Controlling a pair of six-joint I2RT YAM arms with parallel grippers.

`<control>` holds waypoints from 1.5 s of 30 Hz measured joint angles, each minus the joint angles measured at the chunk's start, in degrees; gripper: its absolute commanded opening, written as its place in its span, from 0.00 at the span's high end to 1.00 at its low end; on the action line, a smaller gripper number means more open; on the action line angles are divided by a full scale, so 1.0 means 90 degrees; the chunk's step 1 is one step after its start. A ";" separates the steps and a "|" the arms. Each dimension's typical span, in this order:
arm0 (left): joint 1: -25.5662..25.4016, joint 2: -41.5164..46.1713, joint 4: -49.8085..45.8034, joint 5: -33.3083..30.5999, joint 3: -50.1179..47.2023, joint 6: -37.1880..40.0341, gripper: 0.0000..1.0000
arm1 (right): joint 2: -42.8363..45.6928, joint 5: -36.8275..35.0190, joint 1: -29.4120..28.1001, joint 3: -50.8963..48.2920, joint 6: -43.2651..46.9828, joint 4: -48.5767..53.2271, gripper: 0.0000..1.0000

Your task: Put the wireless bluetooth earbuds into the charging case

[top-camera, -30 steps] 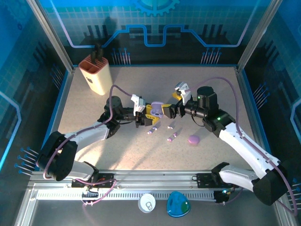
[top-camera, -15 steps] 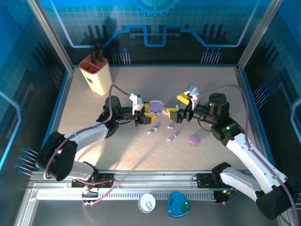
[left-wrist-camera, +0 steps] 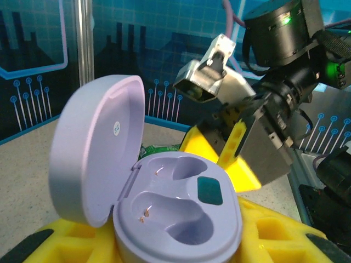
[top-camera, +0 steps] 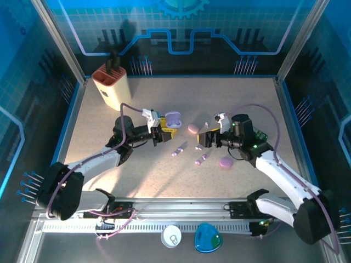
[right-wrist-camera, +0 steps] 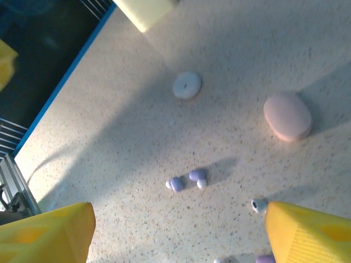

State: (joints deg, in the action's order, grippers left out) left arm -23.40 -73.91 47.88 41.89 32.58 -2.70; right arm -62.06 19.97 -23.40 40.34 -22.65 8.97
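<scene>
left gripper [top-camera: 159,127] is clamping the open lavender charging case [left-wrist-camera: 175,219], lid tipped back, both wells empty. right gripper [top-camera: 207,138] is moving down fast, still well above the table [top-camera: 247,104] w/ fingers wide apart, nothing btwn them. the earbuds [top-camera: 202,159] are lying loose on the table just in front of both grippers; a lavender pair [right-wrist-camera: 176,184] is sitting right under the right wrist cam. the step looks like going for the 1st bud. next move prob calls for the right arm dropping onto one bud, pinching it w/o flicking it away, then lining its stem up w/ a well.
</scene>
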 measured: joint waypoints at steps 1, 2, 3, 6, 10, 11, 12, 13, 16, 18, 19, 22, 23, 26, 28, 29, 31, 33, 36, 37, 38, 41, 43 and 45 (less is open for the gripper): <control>0.0000 0.0041 -0.0002 -0.0034 -0.0039 -0.0032 0.65 | -0.0216 0.0005 -0.0041 0.0022 -0.0034 0.0002 0.18; 0.0000 0.0068 -0.0002 -0.0058 -0.0063 -0.0046 0.65 | -0.0461 0.0022 -0.0073 0.0056 -0.0056 0.0007 0.18; 0.0000 0.0087 -0.0002 -0.0075 -0.0068 -0.0080 0.65 | -0.0699 0.0046 -0.0102 0.0109 -0.0058 0.0029 0.18; 0.0000 0.0126 0.0034 -0.0112 -0.0073 -0.0219 0.66 | -0.1552 0.0199 -0.0204 0.0449 -0.0056 0.0146 0.18; 0.0000 0.0267 0.0063 -0.0131 -0.0189 -0.0333 0.65 | -0.2443 0.0454 -0.0406 0.0976 -0.0032 0.0221 0.20; 0.0000 0.0313 0.0058 -0.0134 -0.0226 -0.0333 0.65 | -0.2657 0.0517 -0.0444 0.1134 -0.0027 0.0231 0.21; 0.0000 0.0355 0.0044 -0.0134 -0.0250 -0.0333 0.65 | -0.2856 0.0576 -0.0476 0.1290 -0.0024 0.0240 0.22; -0.0002 0.0403 0.0039 -0.0136 -0.0272 -0.0333 0.65 | -0.3072 0.0639 -0.0498 0.1455 -0.0010 0.0248 0.23; -0.0002 0.0559 -0.0046 -0.0187 -0.0282 -0.0350 0.65 | -0.3682 0.0792 -0.0561 0.1916 0.0024 0.0306 0.27; -0.0002 0.0678 -0.0160 -0.0245 -0.0282 -0.0352 0.65 | -0.4044 0.0867 -0.0602 0.2186 0.0053 0.0369 0.30; -0.0015 0.0741 -0.0250 -0.0284 -0.0282 -0.0350 0.65 | -0.4228 0.0899 -0.0622 0.2329 0.0058 0.0413 0.30; -0.0046 0.0903 -0.0544 -0.0396 -0.0282 -0.0294 0.65 | -0.4745 0.0964 -0.0719 0.2739 0.0095 0.0546 0.30; -0.0053 0.0952 -0.0651 -0.0423 -0.0282 -0.0250 0.65 | -0.4918 0.0971 -0.0765 0.2883 0.0124 0.0614 0.30; -0.0087 0.1052 -0.0877 -0.0505 -0.0282 -0.0170 0.65 | -0.5362 0.1003 -0.0913 0.3291 0.0233 0.0811 0.31; -0.0097 0.1100 -0.0991 -0.0520 -0.0282 -0.0134 0.65 | -0.5608 0.1003 -0.1018 0.3509 0.0308 0.0942 0.31; -0.0102 0.1120 -0.1037 -0.0527 -0.0282 -0.0102 0.65 | -0.5727 0.1003 -0.1066 0.3616 0.0350 0.0991 0.31; -0.0134 0.1151 -0.1132 -0.0542 -0.0282 -0.0029 0.65 | -0.5918 0.1001 -0.1139 0.3762 0.0406 0.1090 0.32; -0.0160 0.1163 -0.1197 -0.0546 -0.0282 0.0015 0.65 | -0.6023 0.0998 -0.1173 0.3808 0.0435 0.1163 0.33; -0.0170 0.1173 -0.1270 -0.0563 -0.0282 0.0034 0.66 | -0.6037 0.0976 -0.1175 0.3806 0.0525 0.1190 0.34; -0.0170 0.1173 -0.1290 -0.0563 -0.0282 0.0036 0.65 | -0.6037 0.0971 -0.1173 0.3796 0.0539 0.1185 0.34; -0.0170 0.1173 -0.1294 -0.0563 -0.0282 0.0036 0.65 | -0.6023 0.0969 -0.1173 0.3762 0.0559 0.1158 0.35; -0.0170 0.1173 -0.1297 -0.0563 -0.0282 0.0036 0.66 | -0.5921 0.0964 -0.1156 0.3565 0.0619 0.1013 0.37; -0.0170 0.1173 -0.1297 -0.0563 -0.0282 0.0036 0.66 | -0.5797 0.0984 -0.1144 0.3356 0.0639 0.0928 0.38; -0.0170 0.1173 -0.1297 -0.0563 -0.0282 0.0036 0.65 | -0.5676 0.0988 -0.1137 0.3184 0.0644 0.0899 0.39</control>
State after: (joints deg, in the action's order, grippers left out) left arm -24.93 -63.35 36.21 36.82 30.04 -2.37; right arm -113.14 28.86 -33.63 68.99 -16.86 17.06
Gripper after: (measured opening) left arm 0.371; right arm 0.618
